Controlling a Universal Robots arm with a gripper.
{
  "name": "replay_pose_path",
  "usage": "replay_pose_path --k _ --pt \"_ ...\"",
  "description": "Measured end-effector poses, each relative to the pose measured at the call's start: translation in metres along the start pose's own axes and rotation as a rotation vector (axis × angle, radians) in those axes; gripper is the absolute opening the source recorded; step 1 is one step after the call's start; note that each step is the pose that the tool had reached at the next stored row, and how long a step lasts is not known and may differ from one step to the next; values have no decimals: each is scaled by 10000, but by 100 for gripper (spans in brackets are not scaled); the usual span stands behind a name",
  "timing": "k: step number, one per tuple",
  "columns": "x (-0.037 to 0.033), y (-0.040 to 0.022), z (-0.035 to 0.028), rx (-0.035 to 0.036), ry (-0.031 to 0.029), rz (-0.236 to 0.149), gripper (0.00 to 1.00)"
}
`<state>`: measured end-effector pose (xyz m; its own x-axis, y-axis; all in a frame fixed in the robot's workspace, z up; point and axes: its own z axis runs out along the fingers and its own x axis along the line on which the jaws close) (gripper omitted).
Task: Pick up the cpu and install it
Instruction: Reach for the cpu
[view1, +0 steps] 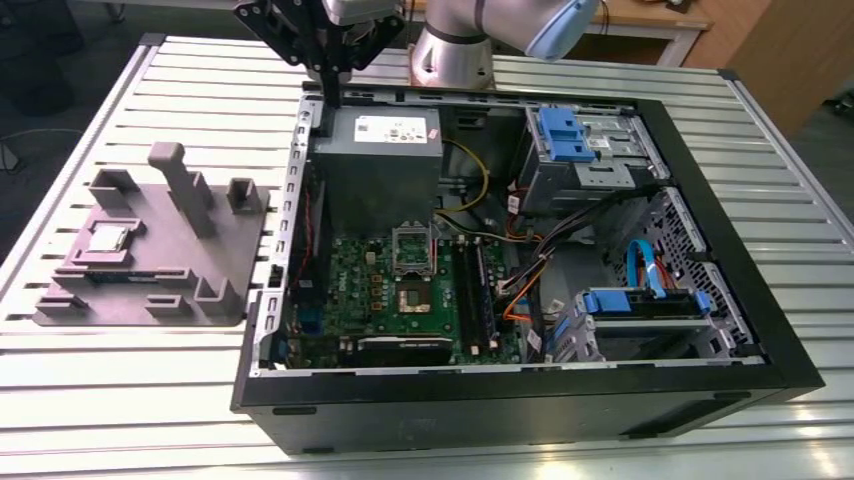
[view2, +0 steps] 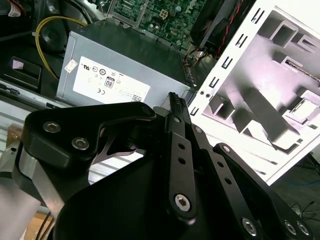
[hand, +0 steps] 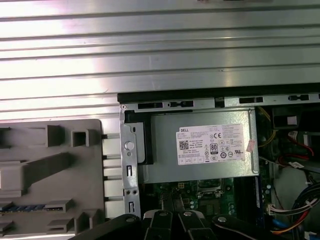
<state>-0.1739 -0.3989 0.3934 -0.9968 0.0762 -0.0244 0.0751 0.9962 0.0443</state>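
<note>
The cpu (view1: 107, 238), a small silver-topped square chip, lies in a recess of the grey holder block (view1: 200, 270) at the exterior view's left, outside the computer case. In the first wrist view the cpu (hand: 9, 180) sits at the picture's edge, above a blue-labelled strip (hand: 20, 206). My gripper (view1: 324, 72) hangs above the far left corner of the open case, well away from the cpu. Its black fingers (view2: 175, 102) are shut with nothing between them. The gripper (hand: 174, 216) also shows in the first wrist view. The motherboard socket (view1: 411, 262) stands uncovered in the case.
The black case (view1: 747, 300) lies open on the slatted metal table (view1: 801, 200). A grey power supply box (view1: 378, 150) with a white label sits under the gripper. Drive cages with blue clips (view1: 574, 135) and loose cables (view1: 534, 270) occupy the case's right side. The holder has upright posts (view1: 174, 180).
</note>
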Motion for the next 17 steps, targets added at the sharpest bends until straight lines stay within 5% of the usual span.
replay_pose_path --k 17 --pt "69 -5 -2 0 0 0 10"
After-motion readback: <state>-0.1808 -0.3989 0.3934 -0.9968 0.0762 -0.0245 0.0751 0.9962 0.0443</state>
